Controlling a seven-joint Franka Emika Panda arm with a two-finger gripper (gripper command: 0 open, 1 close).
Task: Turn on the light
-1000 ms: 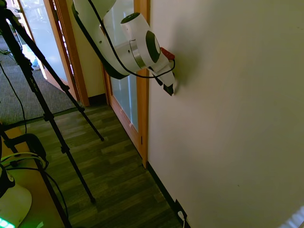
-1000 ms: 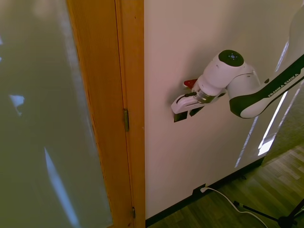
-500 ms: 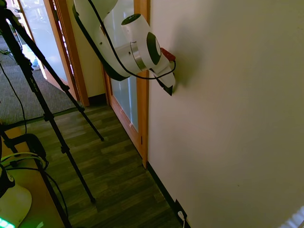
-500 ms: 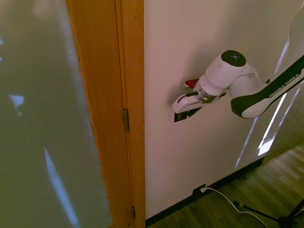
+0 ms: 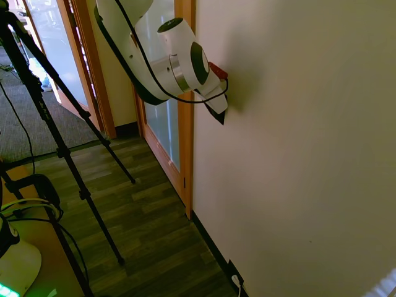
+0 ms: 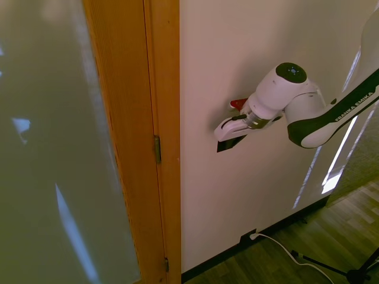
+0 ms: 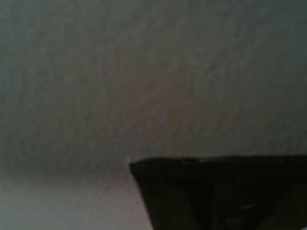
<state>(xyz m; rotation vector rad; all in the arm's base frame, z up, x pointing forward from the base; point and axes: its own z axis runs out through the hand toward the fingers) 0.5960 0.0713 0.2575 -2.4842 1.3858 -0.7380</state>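
No lamp is in view. The light's switch (image 7: 225, 191) is a black wall plate that fills the lower part of the wrist view, close up and blurred. In both exterior views my gripper (image 6: 225, 141) (image 5: 221, 115) is pressed right up to the cream wall (image 6: 266, 35) at the switch's spot and covers most of the plate. Only a dark wedge shows under the white gripper head. Whether that wedge is plate or gripper is unclear. A red part sits on the wrist beside the wall.
A wooden door frame (image 6: 160, 142) with a frosted glass panel (image 6: 53, 148) stands just beside the switch. A black outlet plate with a white plug (image 6: 249, 238) sits low at the baseboard. Dark wood floor (image 5: 142, 216) lies below.
The gripper head has hardly moved; the dark shape under it went from a notched block to a thin wedge.
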